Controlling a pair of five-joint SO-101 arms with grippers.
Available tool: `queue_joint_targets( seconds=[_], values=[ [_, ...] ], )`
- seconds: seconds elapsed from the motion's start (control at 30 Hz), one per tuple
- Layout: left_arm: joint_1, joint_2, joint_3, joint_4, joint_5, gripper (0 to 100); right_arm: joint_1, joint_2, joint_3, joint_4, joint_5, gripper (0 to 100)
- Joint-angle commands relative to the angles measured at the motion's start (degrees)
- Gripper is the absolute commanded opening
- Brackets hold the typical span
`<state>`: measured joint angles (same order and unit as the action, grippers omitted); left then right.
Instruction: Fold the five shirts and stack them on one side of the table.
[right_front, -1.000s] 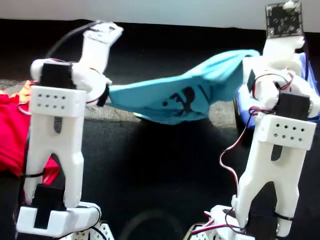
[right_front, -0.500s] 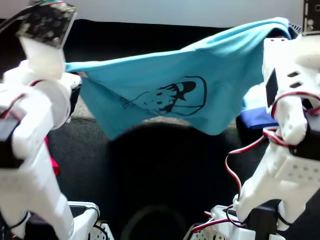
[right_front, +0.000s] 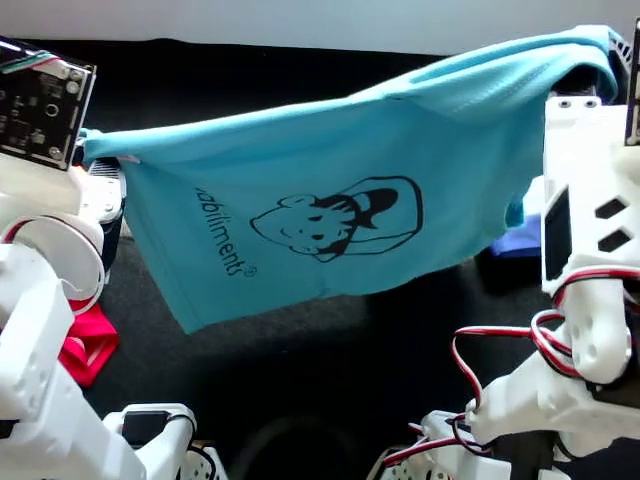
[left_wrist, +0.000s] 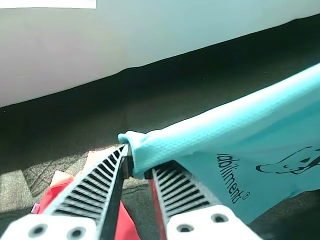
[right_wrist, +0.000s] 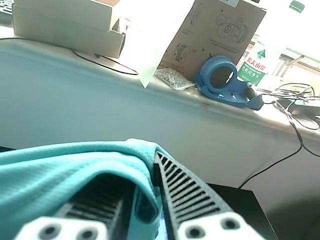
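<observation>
A turquoise shirt (right_front: 330, 200) with a black cartoon print hangs stretched in the air between the two arms, above the black table. My left gripper (left_wrist: 136, 161) is shut on one corner of the shirt (left_wrist: 210, 135). At the opposite upper edge, my right gripper (right_wrist: 145, 192) is shut on bunched cloth of the shirt (right_wrist: 60, 165). In the high view the left gripper (right_front: 95, 150) holds the lower corner and the right gripper (right_front: 590, 60) the higher one. A red shirt (right_front: 85, 345) lies crumpled on the table at the left, and some of its cloth (left_wrist: 55, 190) lies under the left gripper.
A blue garment (right_front: 515, 238) lies on the table at the right, half hidden by the hanging shirt. Behind the table runs a white wall with a ledge carrying boxes (right_wrist: 70, 25), a blue tape dispenser (right_wrist: 225, 82) and cables.
Both arms have risen and spread, lifting the turquoise shirt off the table. It went from a bunched strip to a wide, hanging sheet with the print facing the high camera.
</observation>
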<state>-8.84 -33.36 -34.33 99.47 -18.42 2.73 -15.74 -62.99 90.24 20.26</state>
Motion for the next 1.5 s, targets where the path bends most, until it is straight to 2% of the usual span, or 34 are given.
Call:
queue_joint_targets(
  seconds=[0.0, 0.4, 0.53, 0.87, 1.2, 1.3, 1.47],
  values=[
    [-0.6, -0.6, -0.3, 0.3, -0.4, 1, -2.7, 0.0, -3.4, 4.4, 0.0, 0.6],
    [-0.6, -0.8, -0.6, -3.4, -0.4, 1, -3.1, 0.0, -7.2, 8.8, -0.4, 0.6],
    [-0.3, -4.3, -0.6, -4.6, -0.3, 1, -2.9, -0.7, -7.7, 10.4, -4.7, 0.6],
    [-0.6, -12.9, -0.5, -7.6, -0.3, 1, -2.9, -10.1, -7.2, 8.5, -4.5, 0.6],
    [-0.6, -13.5, -0.2, -8.5, -0.3, 1, -2.9, -11.2, -7.3, 10.9, -4.8, 0.6],
    [-0.6, -13.4, -0.1, -8.4, -0.3, 1, -1.9, -13.8, -5.0, 10.9, -4.9, 0.6],
    [-0.6, -13.4, 2.0, -8.4, -0.3, 1, 2.7, -17.5, 7.0, 10.6, -8.8, 0.6]
  ],
)
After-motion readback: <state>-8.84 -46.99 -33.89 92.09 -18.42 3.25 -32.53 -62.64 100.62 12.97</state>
